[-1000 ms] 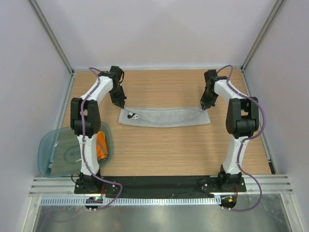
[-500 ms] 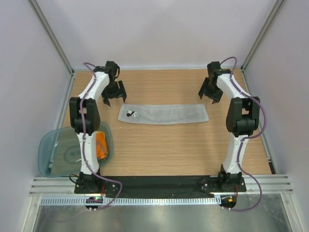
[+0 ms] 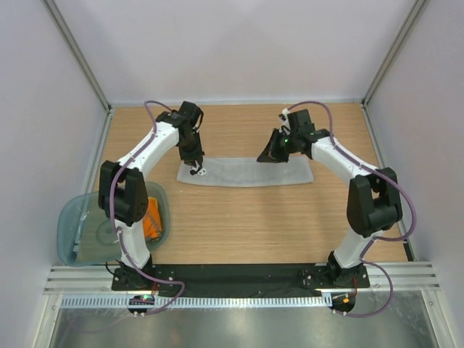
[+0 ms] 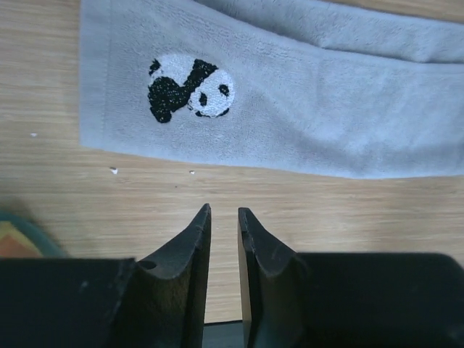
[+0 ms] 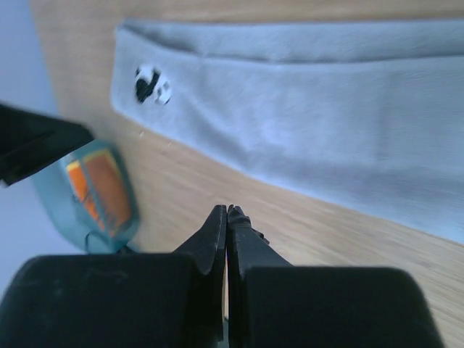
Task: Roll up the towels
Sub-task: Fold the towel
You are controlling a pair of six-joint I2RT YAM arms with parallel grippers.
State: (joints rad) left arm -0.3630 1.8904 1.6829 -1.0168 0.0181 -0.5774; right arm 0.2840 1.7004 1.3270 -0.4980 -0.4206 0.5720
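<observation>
1. Right now, the grey towel (image 3: pixel 246 172) lies flat on the table (image 3: pixel 290 232) as 1 long narrow band running from 9 o'clock to 3 o'clock. In the wrist views a lengthwise fold shows along its 12 o'clock edge. Judged from that, the band is laid out so that it can be rolled from 1 short end.
2. Your left gripper (image 3: pixel 194 163) hangs over the band's 9 o'clock end, close to the embroidered panda (image 4: pixel 190 87). Its jaws are drawn almost together with only a thin slit between them, and they hold nothing. That end looks like the natural place to begin the roll.
3. Your right gripper (image 3: pixel 267 154) sits at the band's 12 o'clock edge, a little toward 3 o'clock from the middle. Its fingers (image 5: pixel 217 232) are pressed fully together and are empty. It is raised above the table and does not touch the cloth.
4. The orange towel (image 3: pixel 151 217) lies in the teal tub (image 3: pixel 69 217) at 8 o'clock on the table, well apart from both grippers, probably parked there until its turn comes.
5. Count: 2 towels, 1 grey and 1 orange; 1 tub; 1 panda; 2 grippers, both empty.
6. My judgement: neither towel is rolled yet, so you will need to open the left jaws before they can pinch the short edge.
</observation>
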